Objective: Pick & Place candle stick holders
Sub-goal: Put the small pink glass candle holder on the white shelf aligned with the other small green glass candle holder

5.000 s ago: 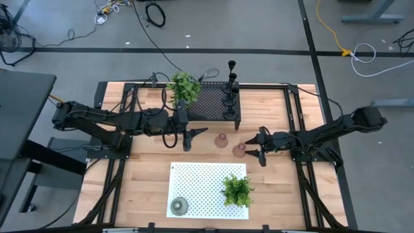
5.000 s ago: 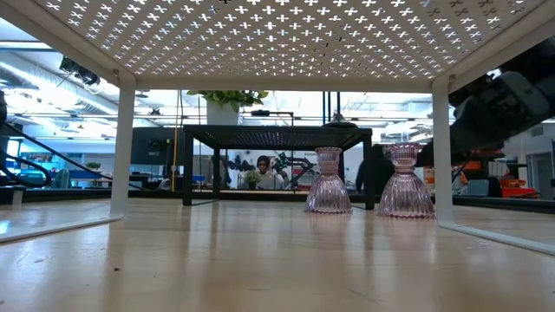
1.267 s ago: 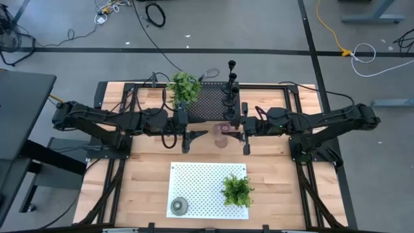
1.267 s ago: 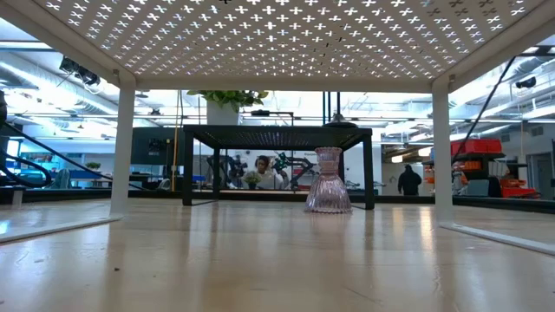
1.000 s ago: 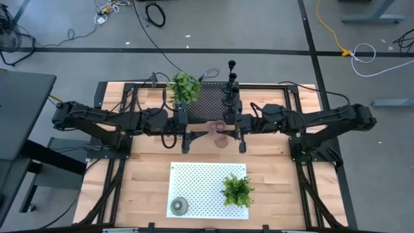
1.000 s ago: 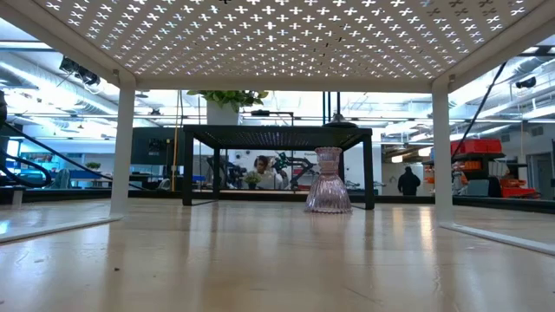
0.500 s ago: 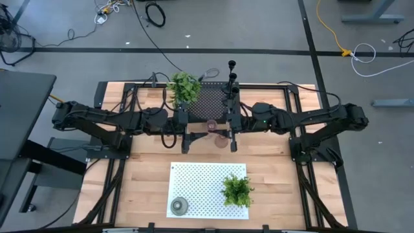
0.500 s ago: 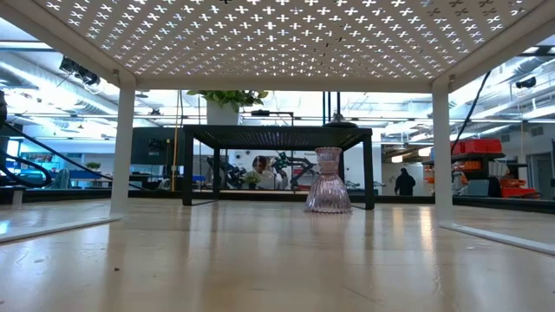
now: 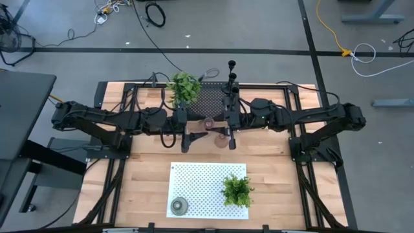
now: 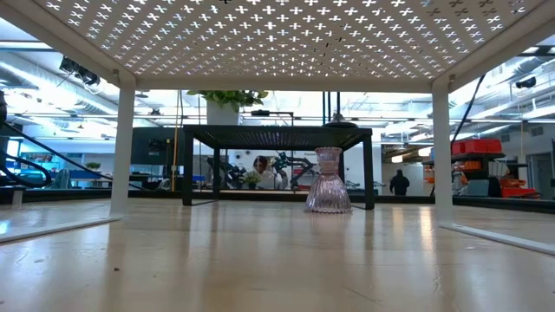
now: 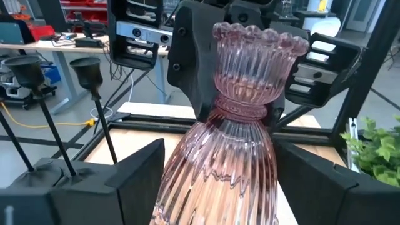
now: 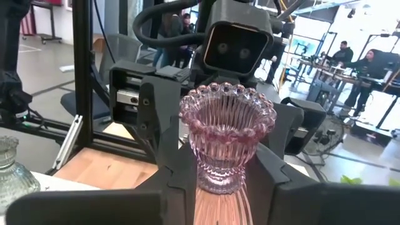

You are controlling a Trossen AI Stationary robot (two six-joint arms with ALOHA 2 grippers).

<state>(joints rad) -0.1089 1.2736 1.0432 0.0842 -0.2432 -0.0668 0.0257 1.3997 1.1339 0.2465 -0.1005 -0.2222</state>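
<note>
At table centre the left gripper at nine o'clock and right gripper at three o'clock flank one glass holder, another holder standing at five o'clock.

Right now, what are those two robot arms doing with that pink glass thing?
The right gripper is shut on a pink glass candle holder and holds it above the middle of the table. The left gripper faces it with its fingers open on either side of the holder, not yet closed. It looks like a hand-over from one arm to the other. A second pink holder stands on the table.
</note>
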